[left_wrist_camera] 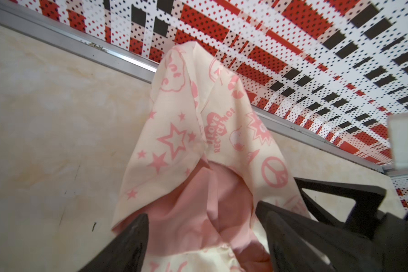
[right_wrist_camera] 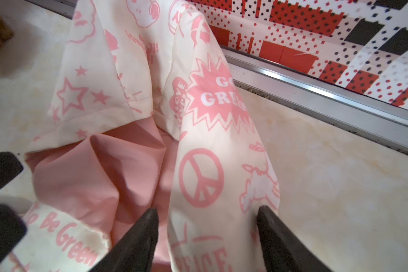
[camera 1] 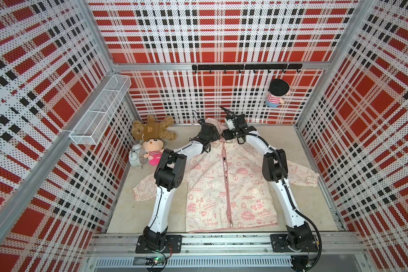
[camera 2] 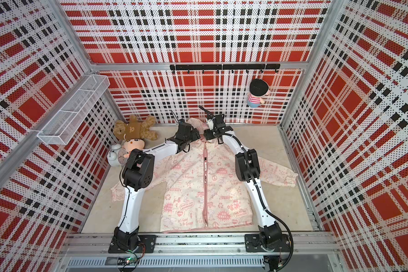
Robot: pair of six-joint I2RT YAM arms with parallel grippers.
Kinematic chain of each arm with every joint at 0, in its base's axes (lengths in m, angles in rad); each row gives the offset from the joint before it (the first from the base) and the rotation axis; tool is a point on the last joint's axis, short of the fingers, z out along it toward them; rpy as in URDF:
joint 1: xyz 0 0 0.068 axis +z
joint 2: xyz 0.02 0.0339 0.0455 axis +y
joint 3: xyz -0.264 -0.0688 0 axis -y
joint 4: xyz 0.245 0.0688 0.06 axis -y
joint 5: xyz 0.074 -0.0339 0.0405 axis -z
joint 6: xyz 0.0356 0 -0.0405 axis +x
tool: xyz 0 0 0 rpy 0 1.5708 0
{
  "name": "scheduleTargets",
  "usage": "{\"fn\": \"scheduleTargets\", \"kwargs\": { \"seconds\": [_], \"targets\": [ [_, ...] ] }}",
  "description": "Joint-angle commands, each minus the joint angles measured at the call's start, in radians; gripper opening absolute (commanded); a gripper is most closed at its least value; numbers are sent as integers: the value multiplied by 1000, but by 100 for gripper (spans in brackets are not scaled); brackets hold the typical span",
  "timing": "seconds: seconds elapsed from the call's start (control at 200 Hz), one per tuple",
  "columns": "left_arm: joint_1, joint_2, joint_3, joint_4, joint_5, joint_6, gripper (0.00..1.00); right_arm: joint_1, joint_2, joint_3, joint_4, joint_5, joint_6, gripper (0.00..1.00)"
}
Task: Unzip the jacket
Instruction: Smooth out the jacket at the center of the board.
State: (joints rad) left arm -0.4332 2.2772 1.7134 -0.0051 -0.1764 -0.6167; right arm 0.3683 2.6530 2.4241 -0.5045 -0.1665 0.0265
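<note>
Tabletop (camera 1: 302, 146): beige, inside the plaid-walled cell.

Jacket (camera 1: 207, 188): lies flat and front-up at the centre of both top views. The hem is toward the lower edge of the frame and the sleeves are spread to left and right. The hood (camera 1: 213, 122) points to the upper centre, close to the back wall.

Zipper (camera 1: 226, 186): a pink line from collar to hem, closed along the length that shows. The slider cannot be made out under the wrists.

Pink lining (right_wrist_camera: 92, 179): exposed and bunched at the neck opening.

Left gripper (left_wrist_camera: 201, 209): at the collar, approaching from the frame's left. Its jaws are spread wide, with lining and cream cloth lying between them.

Right gripper (right_wrist_camera: 207, 208): at the collar from the frame's right, nearly meeting the left one. Its jaws stand apart astride a cream fold with a peace-sign print. One finger (right_wrist_camera: 269, 226) sits at the fold's edge, but whether it presses the cloth is unclear.
</note>
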Motion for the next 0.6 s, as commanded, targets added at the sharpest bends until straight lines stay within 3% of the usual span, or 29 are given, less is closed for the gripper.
{"fn": "scheduleTargets", "kwargs": {
  "seconds": [0.0, 0.14, 0.446, 0.596],
  "targets": [
    [4, -65, -39, 32, -26, -5, 79, 20, -73, -62, 68, 86, -93, 70],
    [10, -89, -78, 49, -35, -9, 78, 47, -124, -130, 134, 109, -146, 70],
    [32, -183, -210, 134, -65, -25, 77, 68, -218, -275, 306, 297, -152, 66],
    [39, -205, -240, 155, -69, -23, 77, 68, -239, -284, 332, 273, -149, 64]
  ]
}}
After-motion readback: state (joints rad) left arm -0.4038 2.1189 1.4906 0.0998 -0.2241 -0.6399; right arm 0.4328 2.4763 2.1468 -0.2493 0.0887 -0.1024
